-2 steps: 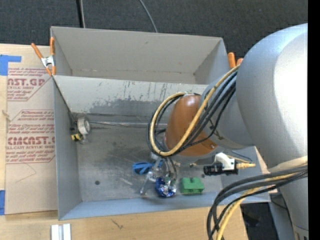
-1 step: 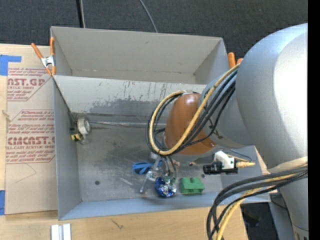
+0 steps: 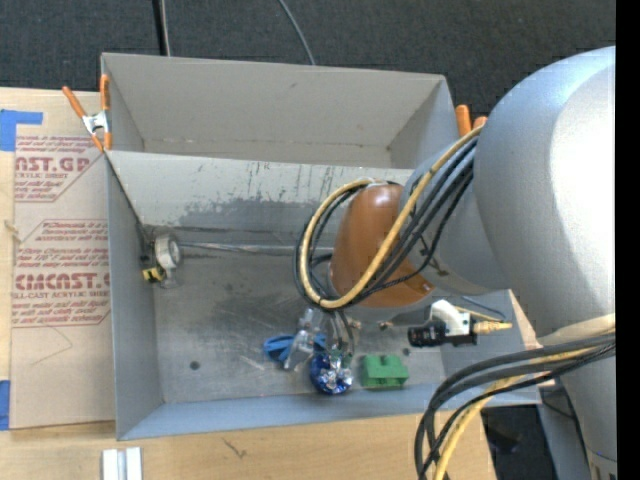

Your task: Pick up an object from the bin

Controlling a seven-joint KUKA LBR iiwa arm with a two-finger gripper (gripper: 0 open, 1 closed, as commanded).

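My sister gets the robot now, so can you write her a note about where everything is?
Claw: low at the grey metal bin's front, among small things; whether it grips one cannot be told.
Things: shiny blue crumpled ball beside it, flat blue plastic piece to its left, green plastic block to its right, black-and-white plug farther right, round silvery piece by the left wall.
Done: nothing clearly lifted.
Left: grip one thing, lift it out.

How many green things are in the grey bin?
1. The green block lies by the near wall of the bin, just right of a shiny blue lump, close to the gripper. The arm covers some floor, so another may be hidden.
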